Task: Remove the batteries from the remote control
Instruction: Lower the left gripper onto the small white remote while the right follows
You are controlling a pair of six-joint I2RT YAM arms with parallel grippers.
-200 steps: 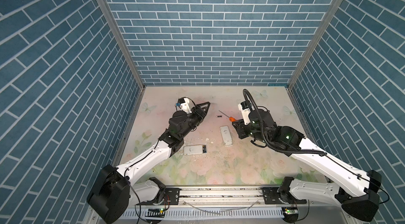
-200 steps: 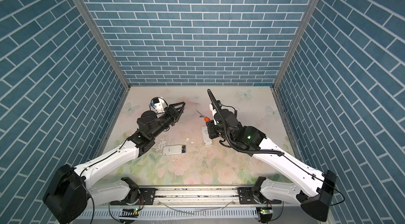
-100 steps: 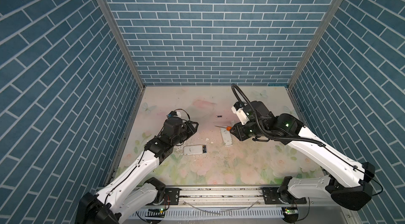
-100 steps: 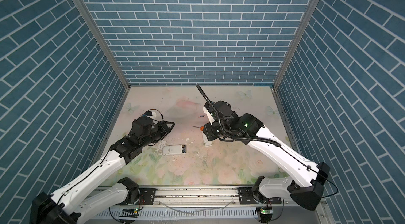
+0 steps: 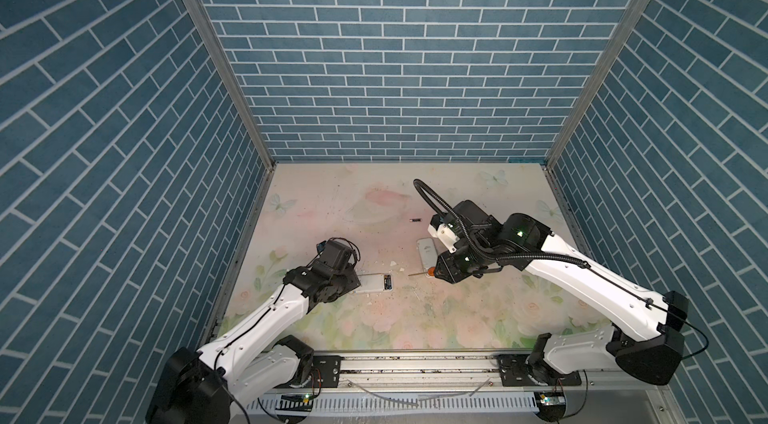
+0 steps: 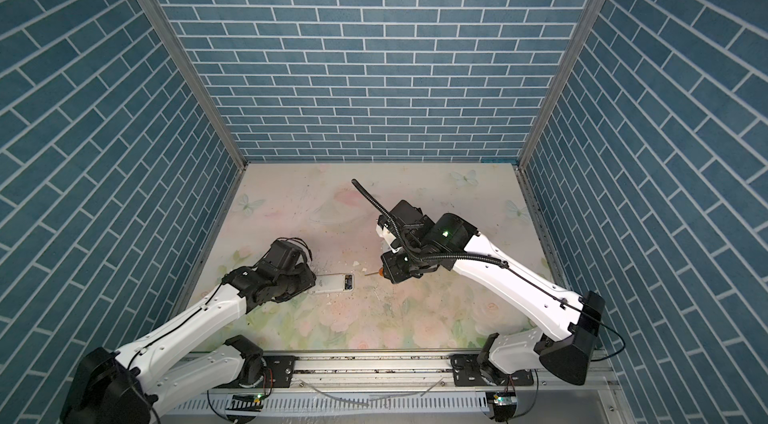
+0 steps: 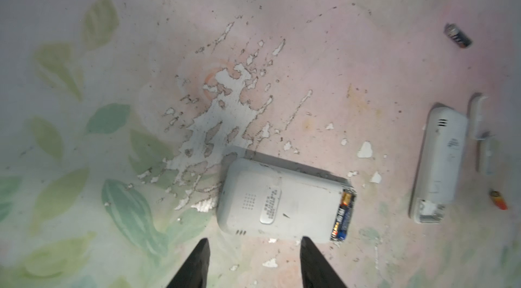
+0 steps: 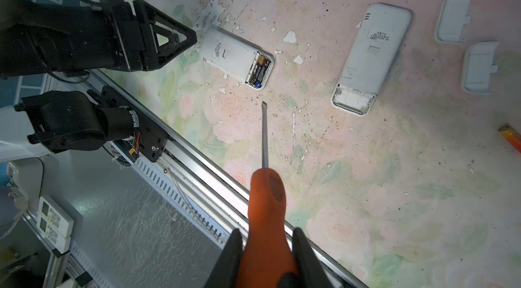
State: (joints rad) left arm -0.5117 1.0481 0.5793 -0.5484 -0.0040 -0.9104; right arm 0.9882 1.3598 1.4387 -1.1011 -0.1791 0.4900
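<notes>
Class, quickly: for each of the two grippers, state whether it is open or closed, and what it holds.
Left gripper: open, holding nothing.
Right gripper: closed on the orange-handled screwdriver.

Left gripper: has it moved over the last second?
Yes. In a top view the left gripper has pulled back toward the near rail, from well beyond the remote to that remote's closed end.

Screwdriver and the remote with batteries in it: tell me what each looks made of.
Screwdriver: handle looks like orange moulded plastic, semi-glossy, with a ribbed grip patch; shaft looks like bare grey metal, probably steel. Remote: apparently matt white hard plastic, judging by its moulded vent slots and rounded, scuffed shell.
</notes>
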